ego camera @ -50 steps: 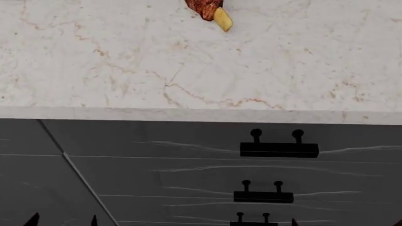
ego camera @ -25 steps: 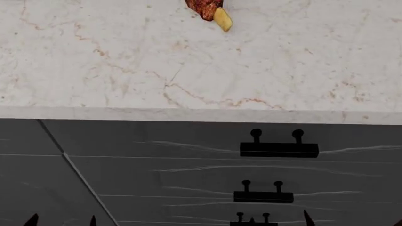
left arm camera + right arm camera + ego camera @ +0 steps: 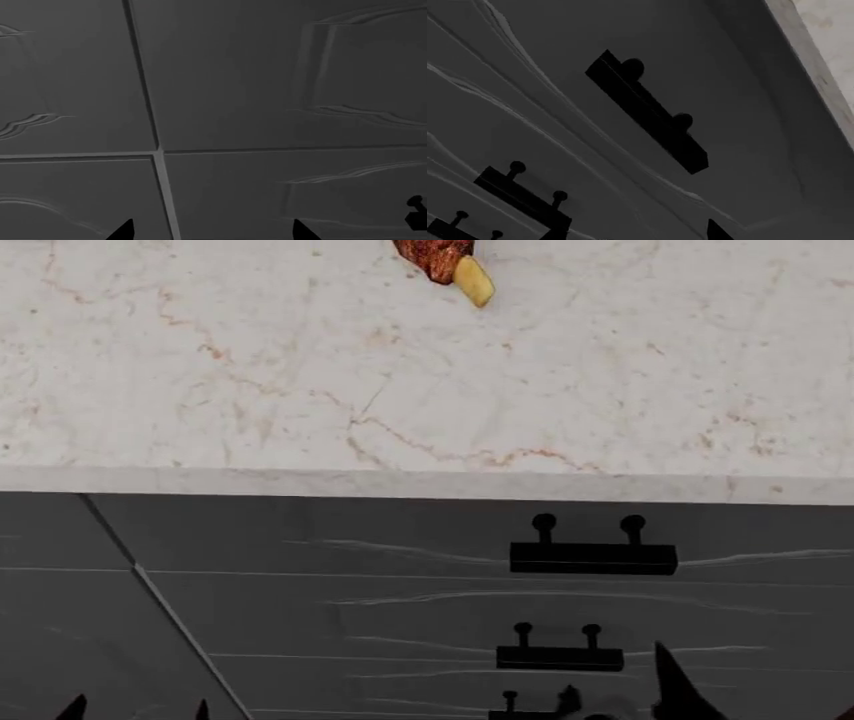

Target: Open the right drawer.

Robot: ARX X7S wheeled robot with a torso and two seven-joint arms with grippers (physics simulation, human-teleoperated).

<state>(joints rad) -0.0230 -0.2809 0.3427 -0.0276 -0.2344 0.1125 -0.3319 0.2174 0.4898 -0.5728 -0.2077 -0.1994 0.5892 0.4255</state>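
Observation:
The right drawer [image 3: 400, 530] is the top dark grey front with pale wavy streaks, just under the countertop, and it stands shut. Its black bar handle [image 3: 594, 558] sits on two round-topped posts and also shows in the right wrist view [image 3: 647, 120]. My right gripper [image 3: 617, 688] is open and empty, low in the head view, below that handle and beside the second handle [image 3: 561, 657]. In its wrist view its fingertips [image 3: 717, 231] stand apart, facing the drawer fronts. My left gripper [image 3: 134, 707] is open and empty at the lower left, in front of plain grey panels [image 3: 267, 75].
A marble countertop [image 3: 427, 390] overhangs the drawers, with a brown and yellow object [image 3: 447, 265] at its far edge. Two similar drawer fronts with handles [image 3: 524, 197] are stacked lower. A seam [image 3: 160, 600] separates the narrower left fronts.
My right gripper has risen into the head view, its fingertips now up beside the second handle. The left gripper and the drawers have not moved.

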